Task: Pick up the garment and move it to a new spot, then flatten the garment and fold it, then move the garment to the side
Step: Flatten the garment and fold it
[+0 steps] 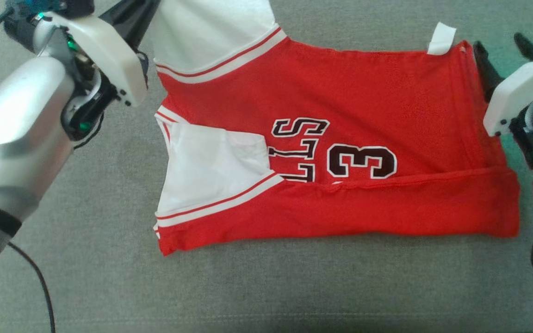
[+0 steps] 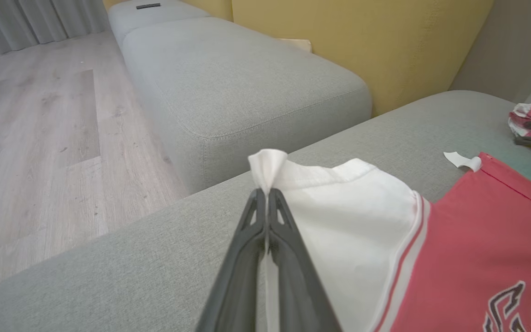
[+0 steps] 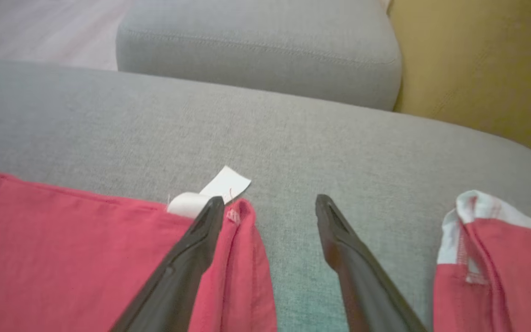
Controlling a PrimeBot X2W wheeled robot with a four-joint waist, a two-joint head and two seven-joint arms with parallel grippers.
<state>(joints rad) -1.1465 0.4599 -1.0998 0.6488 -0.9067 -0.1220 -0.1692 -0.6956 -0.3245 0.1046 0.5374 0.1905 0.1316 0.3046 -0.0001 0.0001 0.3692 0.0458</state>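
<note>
- Our left gripper (image 2: 266, 192) pinches the jersey (image 1: 340, 138) by its white sleeve (image 2: 353, 221) tip, just past its fingertips.
- Our right gripper (image 3: 270, 205) gapes wide, one finger over the red hem corner (image 3: 243, 226).
- We may snag one layer only, skewing the fold.

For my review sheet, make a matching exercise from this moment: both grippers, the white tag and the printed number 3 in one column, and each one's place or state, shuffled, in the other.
Column one
1. left gripper
2. right gripper
3. white tag
4. number 3

Column two
A. sticks out from the far edge of the jersey
B. open, at the red corner beside the tag
C. dark with a white outline, on the red front
D. shut on the jersey's white fabric

Pairs: 1-D, 2-B, 3-A, 4-C
</note>
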